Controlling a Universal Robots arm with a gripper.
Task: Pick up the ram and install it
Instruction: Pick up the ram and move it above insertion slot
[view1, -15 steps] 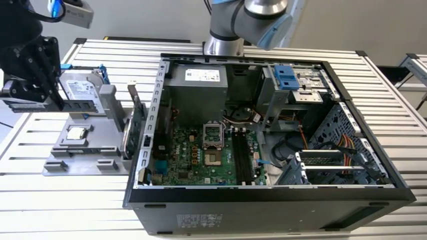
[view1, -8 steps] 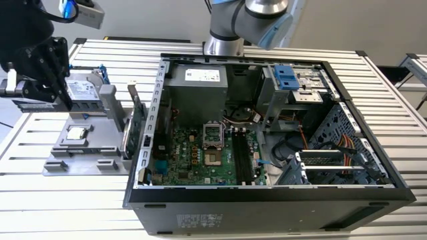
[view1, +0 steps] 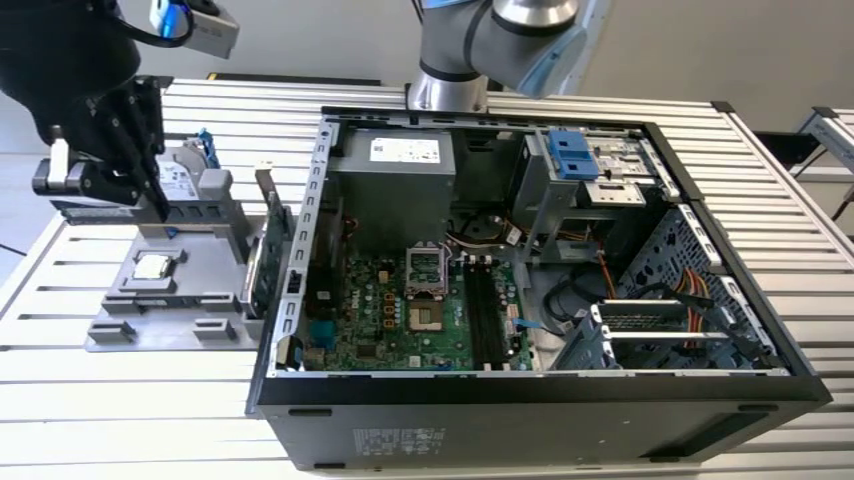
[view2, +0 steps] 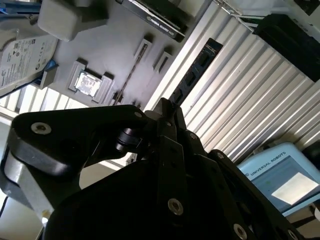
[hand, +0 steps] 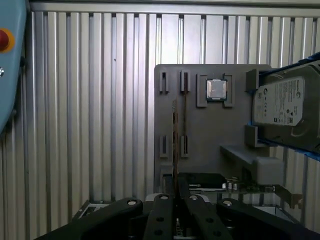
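Over the gray tray (hand: 210, 135), the gripper (hand: 176, 197) — clamped shut — holds the ram (view2: 194, 71) near its middle; a chip (hand: 216, 90) and a hard drive (hand: 282, 102) rest on the tray.

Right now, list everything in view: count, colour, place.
ram: two, dark, one gripped above the holder, one standing in the holder's slots.
processor chip: one, silver, in a holder recess.
hard drive: one, silver, in the holder's blue-edged cradle.
expansion card: one, dark with a metal bracket, standing on the holder's side nearest the case.
holder: one, grey, on the table, at the exterior view's left of the case.
computer case: one, black, open, mid-table.
motherboard: one, green, inside the case.
pendant: one, light blue, at the table's edge.
table: one, silver slats, under everything.
gripper: one, black, shut on the ram.
arm: one, grey and blue, beyond the case in the exterior view.
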